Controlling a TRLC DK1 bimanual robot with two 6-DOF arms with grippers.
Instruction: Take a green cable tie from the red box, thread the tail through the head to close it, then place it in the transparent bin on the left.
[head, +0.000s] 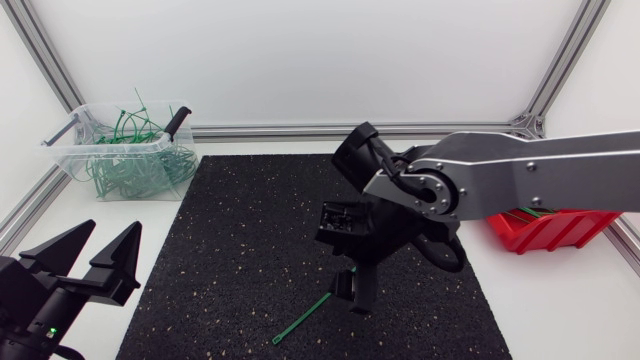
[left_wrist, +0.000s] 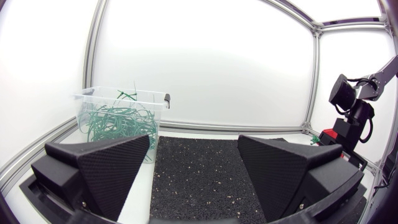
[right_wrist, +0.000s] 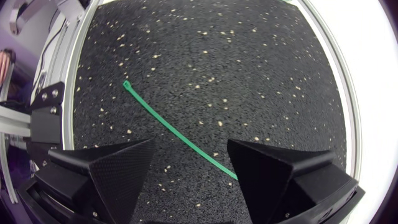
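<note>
A straight green cable tie (head: 303, 318) lies unthreaded on the black mat, its head end toward the front. My right gripper (head: 352, 292) points down just above the tie's far end. In the right wrist view the cable tie (right_wrist: 168, 127) runs out from between the open fingers (right_wrist: 118, 171), and one end passes beside the other finger. Nothing is gripped. The red box (head: 548, 228) sits at the right, mostly hidden behind the right arm. The transparent bin (head: 70, 150) at the back left holds several closed green ties. My left gripper (head: 95, 262) is open and empty at the front left.
The black mat (head: 240, 230) covers the middle of the white table. In the left wrist view the bin (left_wrist: 121, 118) stands ahead of my left gripper (left_wrist: 193, 165), and my right arm (left_wrist: 351, 118) stands over the mat's far side. An aluminium frame borders the table.
</note>
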